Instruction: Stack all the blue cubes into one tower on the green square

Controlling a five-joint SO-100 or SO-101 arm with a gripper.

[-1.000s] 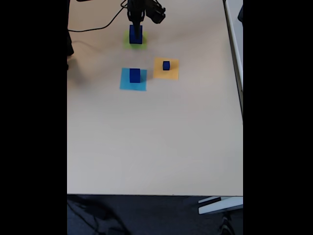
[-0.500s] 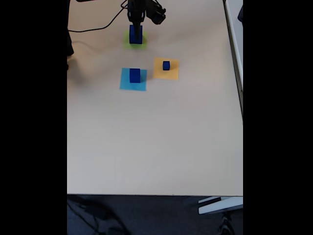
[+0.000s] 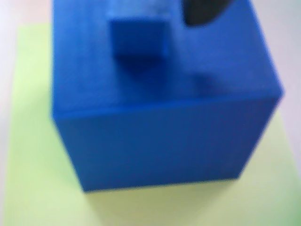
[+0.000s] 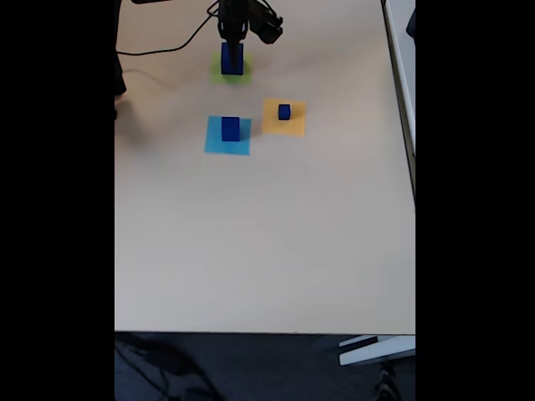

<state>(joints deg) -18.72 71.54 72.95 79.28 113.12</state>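
Cubes point(image 3: 160, 122): deep blue
Square under tower point(image 3: 42, 188): lime green
Other squares: light blue point(image 4: 227, 142), orange-yellow point(image 4: 284, 125)
Surface point(image 4: 267, 242): pale beige

Wrist view is soft and out of focus; fixed view is evenly daylit, small and grainy.

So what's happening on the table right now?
The arm's gripper hangs over the green square, where a large blue cube sits with a tiny blue cube on top. Two more blue cubes wait elsewhere: one on the light-blue square, one on the orange square.
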